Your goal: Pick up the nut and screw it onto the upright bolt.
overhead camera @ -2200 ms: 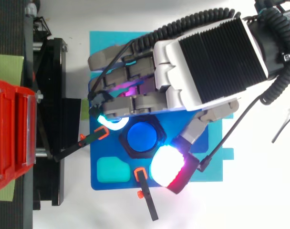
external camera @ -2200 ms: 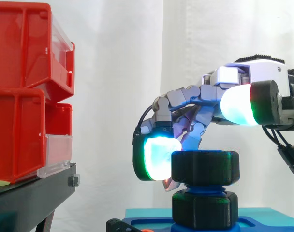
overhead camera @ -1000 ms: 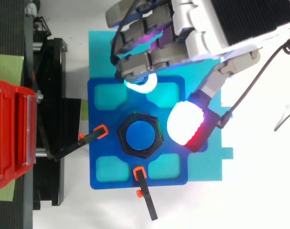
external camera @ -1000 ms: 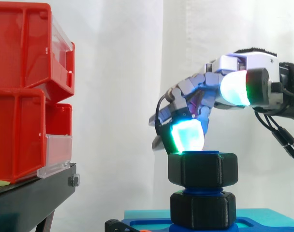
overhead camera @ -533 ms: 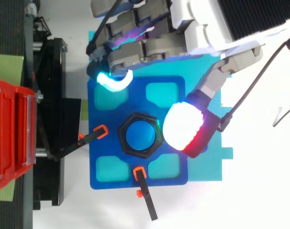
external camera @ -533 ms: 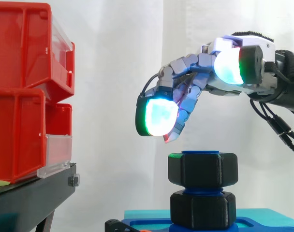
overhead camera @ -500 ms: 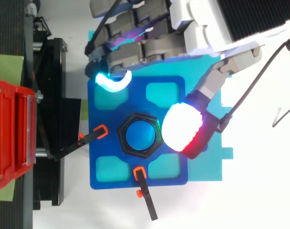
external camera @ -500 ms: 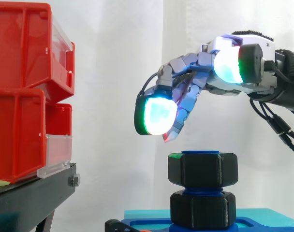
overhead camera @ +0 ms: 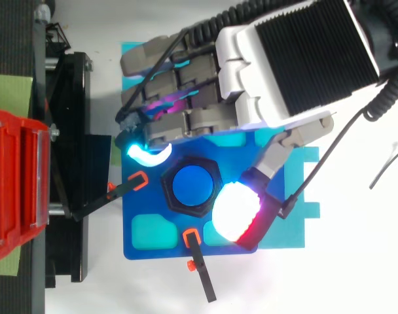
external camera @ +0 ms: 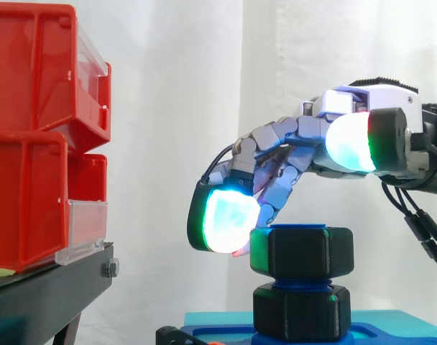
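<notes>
Where the nut sits: the black hex nut (external camera: 301,249) is threaded on the top of the upright blue bolt (overhead camera: 189,184), whose tip shows just above it. A second black hex collar (external camera: 301,313) sits lower on the same shaft, at the blue fixture plate (overhead camera: 186,252).
Task stage: by my reading the nut is already on the thread, and what remains is turning it down. A band of blue shaft shows between nut and collar.
Handling: it looks like rigid printed plastic, light and chunky. It should not deform or crack, though its smooth flats could slip under soft pads.
Where to hold: two opposite flats of the hexagon, with the pads at mid-height and clear of the bolt tip.
Hand state: the hand (overhead camera: 290,59) hovers over the far side of the nut, fingers curled into a claw, grasping nothing.
Fingers: one glowing fingertip (external camera: 226,219) hangs at the nut's upper left edge, on the far-left side. I cannot tell whether it touches.
Thumb: its pad (external camera: 351,140) is on the near-right side, well above the nut's top.
Surroundings: red bins (external camera: 31,129) on a black stand (external camera: 53,287) are well apart to the left.
</notes>
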Robot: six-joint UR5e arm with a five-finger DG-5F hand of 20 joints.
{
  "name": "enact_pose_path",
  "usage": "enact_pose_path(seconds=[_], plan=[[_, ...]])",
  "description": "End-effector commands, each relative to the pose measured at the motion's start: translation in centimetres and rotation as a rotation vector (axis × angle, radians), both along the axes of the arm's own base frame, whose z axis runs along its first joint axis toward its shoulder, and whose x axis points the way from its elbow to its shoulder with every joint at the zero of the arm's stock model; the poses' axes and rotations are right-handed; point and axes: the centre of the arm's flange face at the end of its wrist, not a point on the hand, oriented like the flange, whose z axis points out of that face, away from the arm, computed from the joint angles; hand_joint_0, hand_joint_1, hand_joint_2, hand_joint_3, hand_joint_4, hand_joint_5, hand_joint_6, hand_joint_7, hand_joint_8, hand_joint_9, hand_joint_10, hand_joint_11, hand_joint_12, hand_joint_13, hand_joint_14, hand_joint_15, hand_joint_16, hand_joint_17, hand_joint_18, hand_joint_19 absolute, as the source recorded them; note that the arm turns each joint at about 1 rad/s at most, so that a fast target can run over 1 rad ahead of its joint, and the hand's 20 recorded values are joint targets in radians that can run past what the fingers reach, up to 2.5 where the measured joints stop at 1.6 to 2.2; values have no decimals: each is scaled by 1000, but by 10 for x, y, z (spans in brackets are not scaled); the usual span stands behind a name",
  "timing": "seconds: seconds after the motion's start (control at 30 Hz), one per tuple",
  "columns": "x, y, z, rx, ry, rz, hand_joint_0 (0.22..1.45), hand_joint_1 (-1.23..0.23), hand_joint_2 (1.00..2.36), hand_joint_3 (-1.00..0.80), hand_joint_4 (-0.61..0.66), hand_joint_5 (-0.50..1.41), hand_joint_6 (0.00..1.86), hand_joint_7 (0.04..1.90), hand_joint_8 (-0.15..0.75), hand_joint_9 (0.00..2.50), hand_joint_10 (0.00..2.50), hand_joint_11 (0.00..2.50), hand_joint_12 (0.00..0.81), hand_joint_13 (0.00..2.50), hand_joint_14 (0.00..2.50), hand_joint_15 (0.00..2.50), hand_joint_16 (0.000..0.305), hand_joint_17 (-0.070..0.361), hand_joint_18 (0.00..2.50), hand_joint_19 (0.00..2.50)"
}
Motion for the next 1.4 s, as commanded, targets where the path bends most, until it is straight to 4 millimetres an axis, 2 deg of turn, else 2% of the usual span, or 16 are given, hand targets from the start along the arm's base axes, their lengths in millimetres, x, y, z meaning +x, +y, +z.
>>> enact_pose_path(seconds=[0.0, 0.4, 0.47, 0.7, 1.3, 1.37], plan=[[2, 10, -1, 5, 6, 2, 512, -74, 1000, -500, 237, -77, 503, 797, 241, 935, 0, 0, 271, 554, 0, 0, 31, 69, 287, 53], [3, 26, -3, 8, 22, 8, 513, -68, 1000, -500, 269, -58, 504, 943, 254, 925, 0, 0, 274, 538, 0, 0, 31, 69, 274, 59], [3, 26, -3, 8, 22, 8, 516, -77, 1000, -500, 256, -47, 505, 1054, 259, 931, 0, 0, 273, 537, 0, 0, 31, 69, 272, 58], [4, 28, -3, 7, 22, 6, 519, -94, 1000, -500, 202, -27, 505, 1244, 258, 941, 0, 0, 273, 546, 0, 0, 30, 68, 281, 65], [-3, 0, -4, -2, 28, -2, 530, -149, 1000, -500, 180, 17, 500, 1490, 268, 1038, 0, 0, 250, 626, 0, 0, 28, 64, 358, 83], [-3, -3, -4, -3, 28, 1, 532, -157, 1000, -500, 179, 21, 524, 1459, 266, 1061, 0, 0, 246, 645, 0, 0, 27, 62, 381, 87]])
